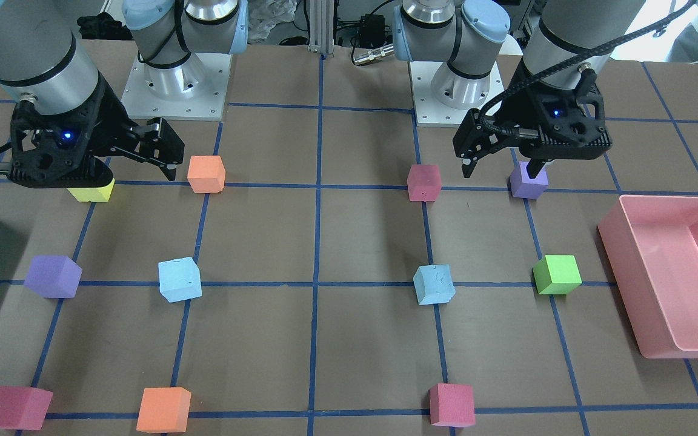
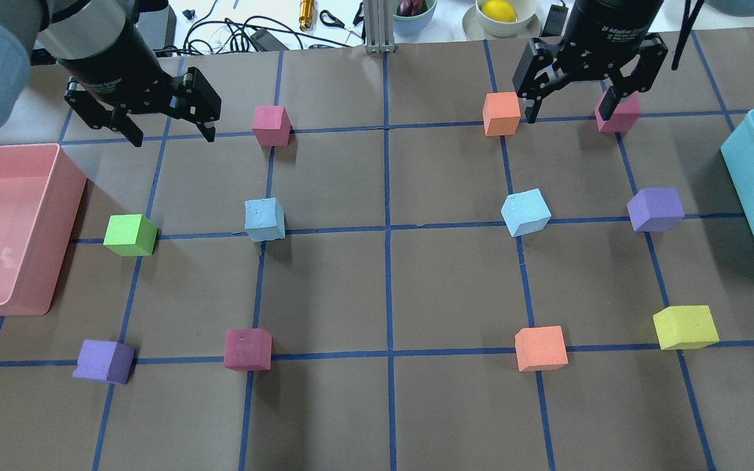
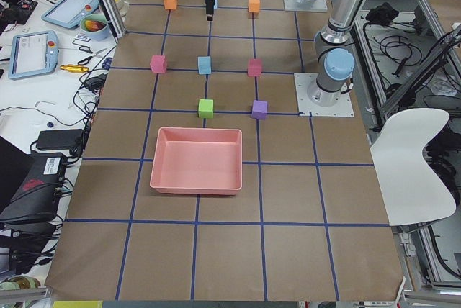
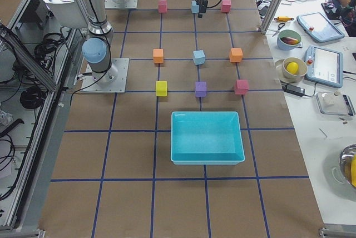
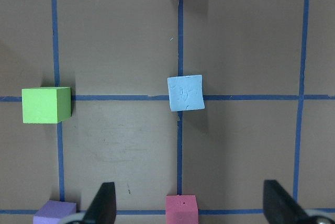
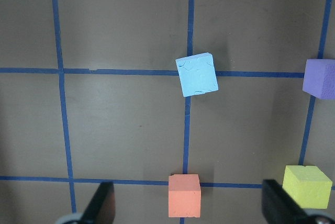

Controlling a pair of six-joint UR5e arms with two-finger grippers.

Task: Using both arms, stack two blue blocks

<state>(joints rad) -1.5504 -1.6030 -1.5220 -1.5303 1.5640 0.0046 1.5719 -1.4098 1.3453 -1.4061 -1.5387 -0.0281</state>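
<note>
"Where have the blue ones ended up?"

"The overhead view has both. Going out from the shallow pink plastic tray along one blue tape line, there's a green foam cube near its wall. Next comes a scuffed pale blue foam cube. Well past that is the second pale blue foam cube, turned askew on the brown paper counter."

"And the arms?"

"Odd, that. Overhead sets the left end effector against the far row, beyond the tray. The front view sets it over a purple foam cube in the row nearest the robot. So it hangs high, clear of the cubes. The right end effector, far from the tray, is the same."

"Open?"

"Both have their fingers spread wide, with nothing between them."

"What do the wrist cameras add?"

"Each looks down on its own blue cube, mid-picture and centred between the two fingertips, apart from them. They also show the dents."

"Any neighbours?"

"A magenta foam cube and an orange foam cube sit robot-side. A large teal plastic box stands at the end opposite the tray. All are apart from the blue cubes."
</note>
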